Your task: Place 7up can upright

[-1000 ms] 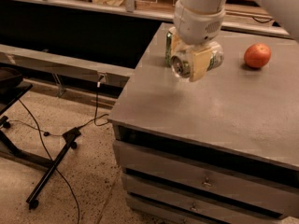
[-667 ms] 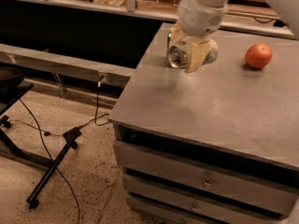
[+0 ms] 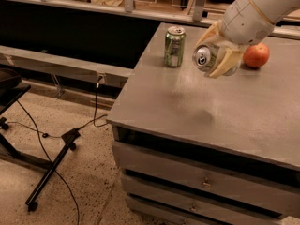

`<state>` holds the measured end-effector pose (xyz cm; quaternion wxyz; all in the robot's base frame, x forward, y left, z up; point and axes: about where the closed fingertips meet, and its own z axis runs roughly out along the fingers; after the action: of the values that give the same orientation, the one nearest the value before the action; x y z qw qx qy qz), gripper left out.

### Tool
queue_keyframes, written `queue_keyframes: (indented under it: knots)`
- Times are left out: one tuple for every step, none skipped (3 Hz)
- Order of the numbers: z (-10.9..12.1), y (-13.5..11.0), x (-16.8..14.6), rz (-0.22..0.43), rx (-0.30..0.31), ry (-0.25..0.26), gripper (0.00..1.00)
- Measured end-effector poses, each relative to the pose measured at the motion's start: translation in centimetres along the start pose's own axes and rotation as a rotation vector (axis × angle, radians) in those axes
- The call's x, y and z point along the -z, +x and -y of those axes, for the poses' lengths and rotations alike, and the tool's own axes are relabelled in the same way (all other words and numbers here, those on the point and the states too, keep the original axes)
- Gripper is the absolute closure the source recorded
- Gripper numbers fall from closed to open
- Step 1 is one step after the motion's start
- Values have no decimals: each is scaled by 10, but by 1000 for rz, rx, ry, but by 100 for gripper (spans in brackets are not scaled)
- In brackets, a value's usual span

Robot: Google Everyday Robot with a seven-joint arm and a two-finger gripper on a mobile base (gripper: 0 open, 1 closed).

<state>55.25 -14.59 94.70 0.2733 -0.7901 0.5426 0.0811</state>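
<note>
The gripper (image 3: pixel 218 55) hangs above the desk (image 3: pixel 197 107), fingers (image 3: pixel 225 62) clamped round the 7up can (image 3: pixel 204 57), which is on its side in mid-air, silver end towards us, at 3 o'clock of the green can (image 3: pixel 175 46). It looks light, thin-walled and slick, so I'd hold it mid-body with a gentle squeeze.

Grey table (image 3: pixel 187 109), green can (image 3: pixel 174 47), red fruit (image 3: pixel 256 56); gripper (image 3: pixel 212 55) above.
</note>
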Motion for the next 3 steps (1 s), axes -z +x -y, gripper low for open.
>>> queue_keyframes:
  knots:
    - [-1,7,1,72,-4,9,100]
    - [-4,18,-24,359,-89,0,100]
    - [-6,-5,-19,710,-191,14,100]
